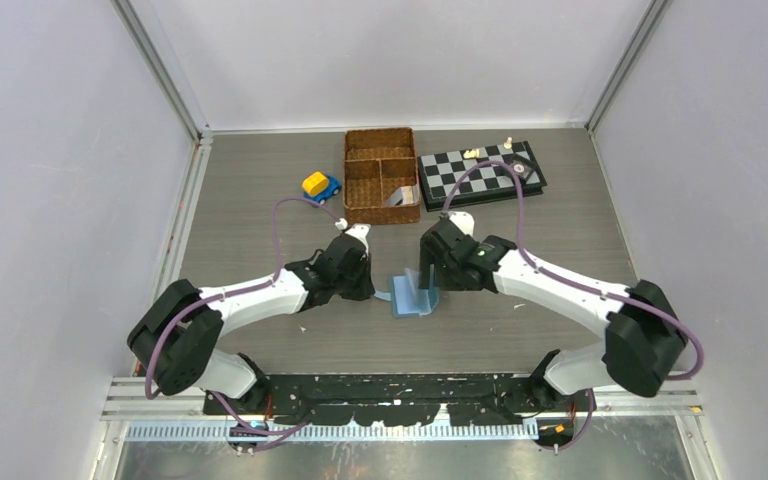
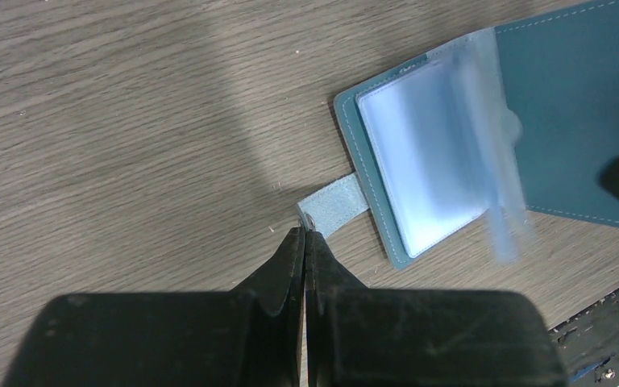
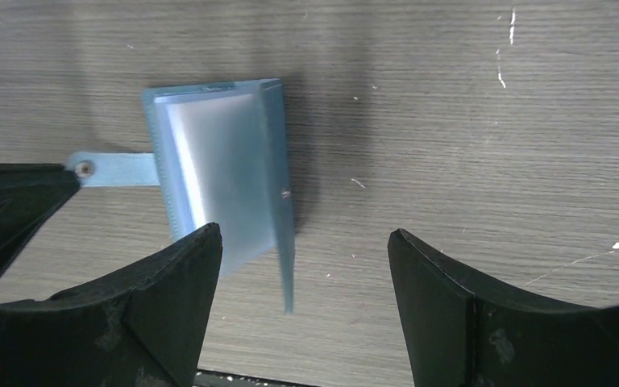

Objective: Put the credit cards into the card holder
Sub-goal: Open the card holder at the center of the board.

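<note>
The teal card holder (image 1: pixel 415 296) lies open on the table between my two grippers, with one cover and a clear pocket leaf standing up. In the left wrist view the card holder (image 2: pixel 580 105) shows pale inner pockets and a snap tab (image 2: pixel 334 205). My left gripper (image 2: pixel 305 232) is shut, its tips touching the end of the flat tab. My right gripper (image 3: pixel 302 242) is open above the holder (image 3: pixel 209 161), and the upright leaf stands between its fingers without touching them. Grey credit cards (image 1: pixel 397 196) lie in the wicker basket's near right compartment.
The brown wicker divided basket (image 1: pixel 381 140) stands at the back centre. A yellow and blue toy car (image 1: pixel 320 186) sits to its left. A folding chessboard (image 1: pixel 480 172) with a few pieces lies to its right. Walls close the table's sides.
</note>
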`<state>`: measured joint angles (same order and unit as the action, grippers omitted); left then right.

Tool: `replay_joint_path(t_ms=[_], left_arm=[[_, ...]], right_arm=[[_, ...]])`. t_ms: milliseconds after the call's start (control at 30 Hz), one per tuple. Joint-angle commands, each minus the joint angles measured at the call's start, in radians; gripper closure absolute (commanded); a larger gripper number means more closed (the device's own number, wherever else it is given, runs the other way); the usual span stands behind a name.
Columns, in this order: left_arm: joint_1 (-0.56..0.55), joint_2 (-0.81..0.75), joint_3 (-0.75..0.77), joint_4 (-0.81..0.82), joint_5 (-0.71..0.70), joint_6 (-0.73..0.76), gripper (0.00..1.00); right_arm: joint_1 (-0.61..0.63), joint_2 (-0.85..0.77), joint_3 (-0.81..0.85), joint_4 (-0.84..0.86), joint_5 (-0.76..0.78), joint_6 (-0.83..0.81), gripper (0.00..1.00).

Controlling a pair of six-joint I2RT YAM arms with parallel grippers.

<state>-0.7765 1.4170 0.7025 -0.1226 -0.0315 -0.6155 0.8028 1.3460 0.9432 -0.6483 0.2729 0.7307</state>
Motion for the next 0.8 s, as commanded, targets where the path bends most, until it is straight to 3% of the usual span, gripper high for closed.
replay_joint_path(t_ms=[0,67,300,400,467,767], left_arm=[[0.006,-0.031,0.000,0.034,0.006,0.021,1.00],[0.006,-0.036,-0.001,0.030,0.002,0.025,1.00],[0.006,-0.059,-0.005,0.020,-0.026,0.037,1.00],[0.006,-0.093,-0.016,0.052,-0.013,0.037,1.00],[0.006,-0.115,-0.010,0.059,-0.001,0.043,1.00],[0.008,-0.106,0.039,0.027,0.077,0.052,1.00]], right_arm=[[-0.013,0.077,0.038,0.037,0.005,-0.019,0.23],[-0.027,0.095,0.030,0.036,0.007,-0.010,0.28],[-0.100,0.097,-0.044,0.036,0.016,0.016,0.29],[-0.126,0.087,-0.082,0.053,0.006,0.009,0.47],[-0.134,0.074,-0.108,0.091,-0.039,-0.003,0.53],[-0.180,0.082,-0.182,0.192,-0.155,-0.008,0.61]])
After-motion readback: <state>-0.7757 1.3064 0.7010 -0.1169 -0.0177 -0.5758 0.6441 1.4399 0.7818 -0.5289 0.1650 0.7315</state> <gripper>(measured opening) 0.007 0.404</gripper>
